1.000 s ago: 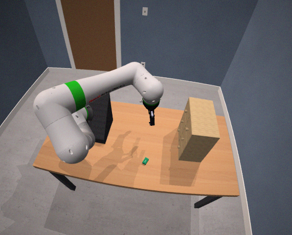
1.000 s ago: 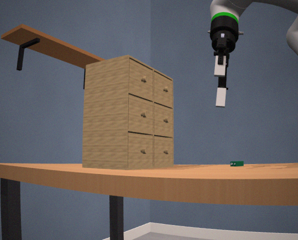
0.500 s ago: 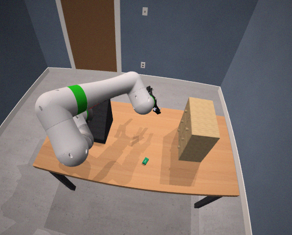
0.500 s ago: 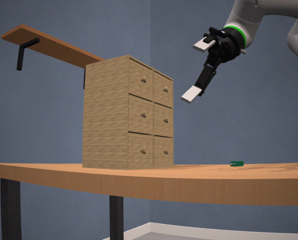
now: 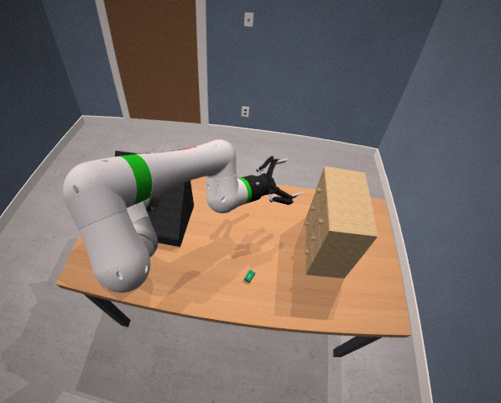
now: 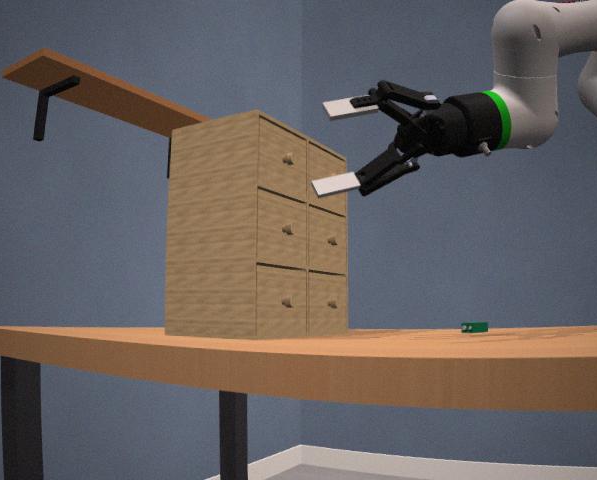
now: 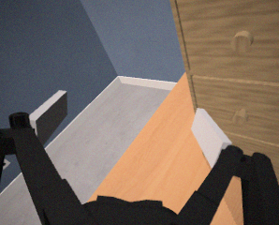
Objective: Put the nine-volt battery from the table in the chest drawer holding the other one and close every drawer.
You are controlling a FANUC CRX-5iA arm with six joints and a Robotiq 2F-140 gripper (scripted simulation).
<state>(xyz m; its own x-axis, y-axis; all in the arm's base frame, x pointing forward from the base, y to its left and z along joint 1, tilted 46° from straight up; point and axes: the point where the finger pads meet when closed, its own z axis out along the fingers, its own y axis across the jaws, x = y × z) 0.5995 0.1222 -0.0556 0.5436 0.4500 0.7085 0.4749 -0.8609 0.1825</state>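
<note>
— Six drawers, two columns of three, all sitting flush in the front of the chest, which stands upright on the table toward its right end as the top view shows it.

— And the arm?

— The white arm reaches across the table from its base at the left. The gripper is turned level, pointing at the chest's front at the height of the top row of drawers, just short of the wood and not touching.

— Its fingers?

— Spread fully wide, nothing between them. One pale pad shows in the wrist view near a drawer knob.

— The battery?

— The small green nine-volt battery lies flat on the table, well apart from the chest and from the gripper.
</note>
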